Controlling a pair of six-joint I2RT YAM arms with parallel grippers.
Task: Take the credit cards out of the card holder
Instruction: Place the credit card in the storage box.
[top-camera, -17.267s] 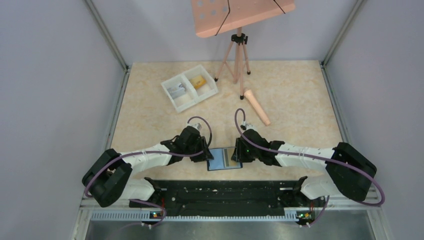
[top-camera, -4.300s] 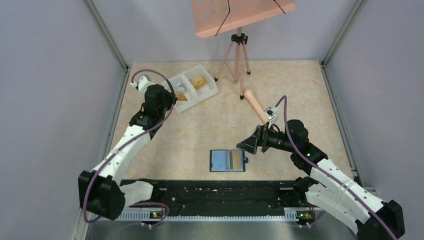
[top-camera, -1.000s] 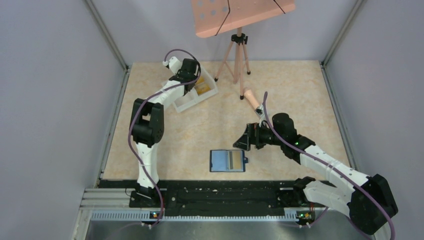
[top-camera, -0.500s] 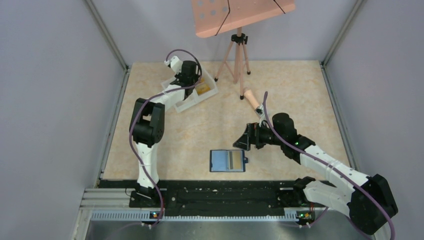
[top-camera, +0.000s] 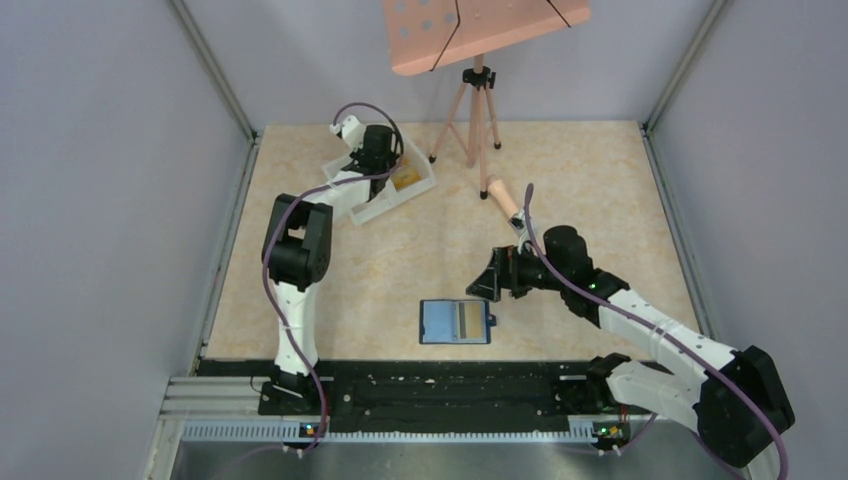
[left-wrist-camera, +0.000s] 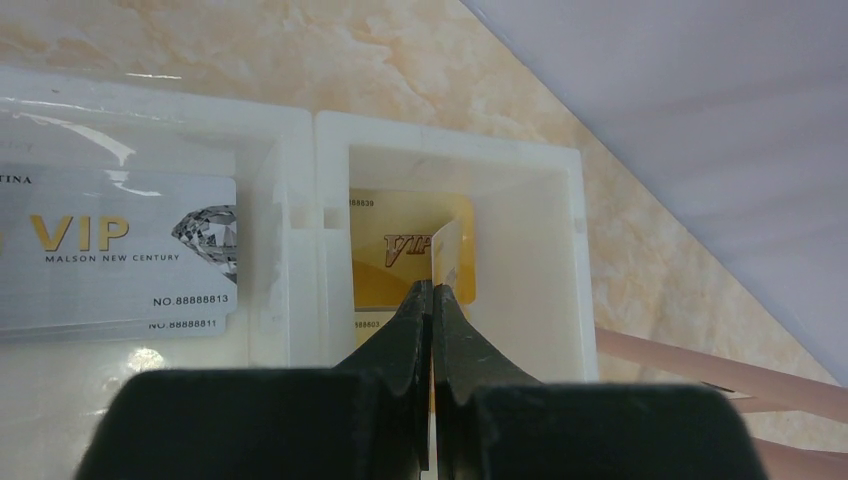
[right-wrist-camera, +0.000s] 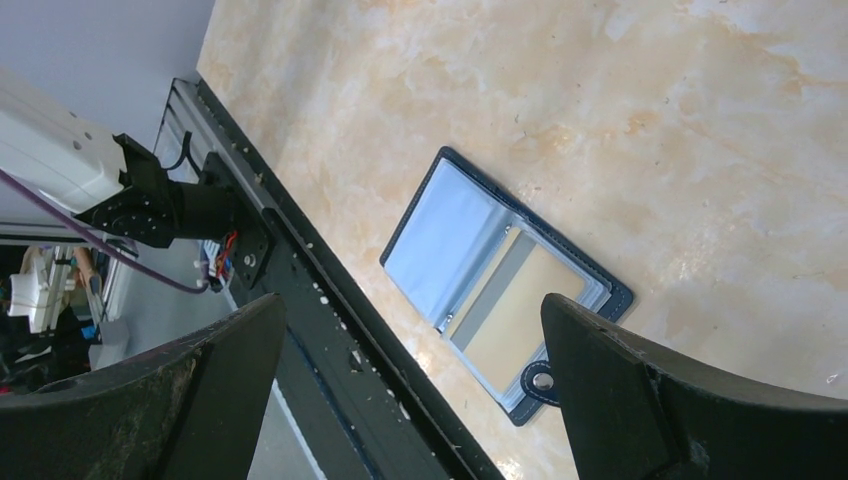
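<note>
Yellow plastic, thin and stiff: the held card (left-wrist-camera: 447, 252) is pinched edge-on by the left gripper (left-wrist-camera: 432, 292), whose fingers are closed on it. It is poised over the white tray (left-wrist-camera: 330, 150) at the far left of the desk (top-camera: 600, 180), above the compartment where a yellow VIP card (left-wrist-camera: 395, 250) already lies flat. Silver VIP cards (left-wrist-camera: 120, 250) are stacked in the other compartment.

Risks on release:
- The card is held upright near one corner. If dropped like that, it is likely to lean on a wall or tip over the divider instead of landing flat.
- Glossy card on glossy card gives little friction, so a skid is expected.
- The tray is judged light, with smooth moulded plastic walls. It could be shoved if the fingers are opened close to them.

The right gripper (top-camera: 488, 284) is held above the card holder (right-wrist-camera: 455, 240) with its jaws wide apart, touching nothing. The holder lies open and flat near the front edge of the desk: blue cover, pale clear sleeve, black tab (right-wrist-camera: 540, 385) with a snap. A tan card (right-wrist-camera: 525, 305) is seen in one slot, so the job is judged unfinished.

Risks there:
- The card sits flush in a soft, slick sleeve, so little edge is offered for a grip.
- The holder is not pinned down and could be dragged or lifted along with the card.
</note>
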